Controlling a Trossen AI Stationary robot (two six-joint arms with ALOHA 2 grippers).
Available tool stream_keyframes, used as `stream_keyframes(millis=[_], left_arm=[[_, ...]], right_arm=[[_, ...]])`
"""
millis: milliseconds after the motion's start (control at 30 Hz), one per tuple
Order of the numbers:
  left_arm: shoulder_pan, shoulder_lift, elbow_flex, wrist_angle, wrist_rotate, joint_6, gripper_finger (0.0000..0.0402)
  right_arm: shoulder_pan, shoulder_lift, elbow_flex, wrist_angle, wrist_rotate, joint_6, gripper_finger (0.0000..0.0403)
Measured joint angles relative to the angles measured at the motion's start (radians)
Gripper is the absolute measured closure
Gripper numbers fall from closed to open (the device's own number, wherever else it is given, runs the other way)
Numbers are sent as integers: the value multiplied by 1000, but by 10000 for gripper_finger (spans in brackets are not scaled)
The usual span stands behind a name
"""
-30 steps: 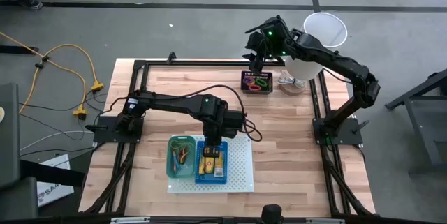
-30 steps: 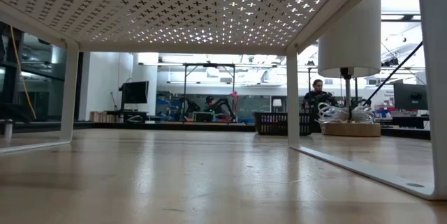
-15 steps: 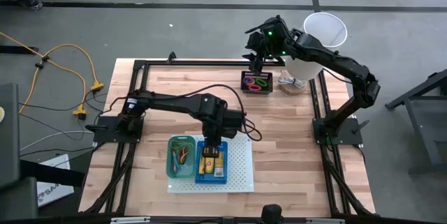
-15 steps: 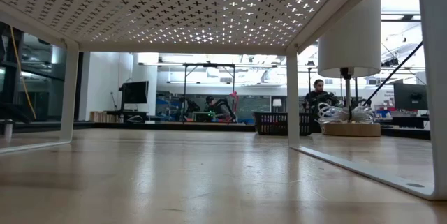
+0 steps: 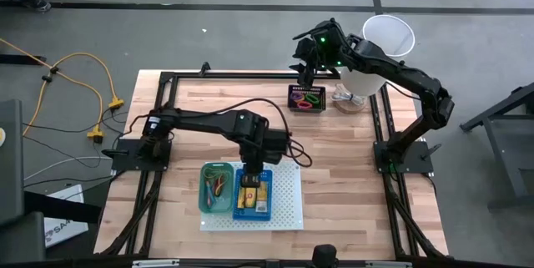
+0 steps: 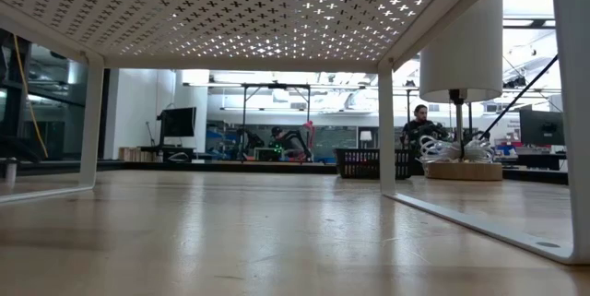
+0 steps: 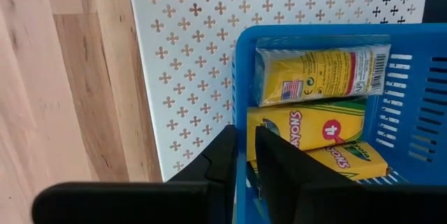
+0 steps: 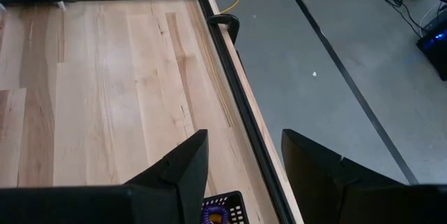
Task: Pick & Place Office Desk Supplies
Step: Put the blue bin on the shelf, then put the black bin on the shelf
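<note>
The left pincer (image 7: 243, 155) sits at the wall of the blue bin (image 7: 412, 119) on the white perforated board (image 7: 188, 56), its fingers drawn narrow with the bin's wall between them, beside the yellow crayon packets (image 7: 307, 128) lying inside. The right pincer (image 8: 241, 172) hangs wide and empty above the black bin (image 5: 306, 98) of coloured loops (image 5: 309, 99) at the far edge of the surface (image 5: 334, 159). A green bin (image 5: 216, 188) with rubber bands (image 5: 219, 186) stands just beside the blue one.

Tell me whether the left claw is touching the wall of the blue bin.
Touching. In the left wrist view the left claw has its nearly closed fingers either side of the blue bin wall, with no gap visible.
</note>
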Motion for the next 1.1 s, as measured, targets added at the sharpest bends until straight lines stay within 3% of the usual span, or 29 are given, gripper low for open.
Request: stream_keyframes(millis=[867, 1100], left_arm=[[40, -24, 1, -1, 1, 13, 351], [60, -125, 2, -13, -65, 13, 351]], right_arm=[[0, 0, 0, 0, 0, 0, 233], [0, 0, 0, 0, 0, 0, 233]])
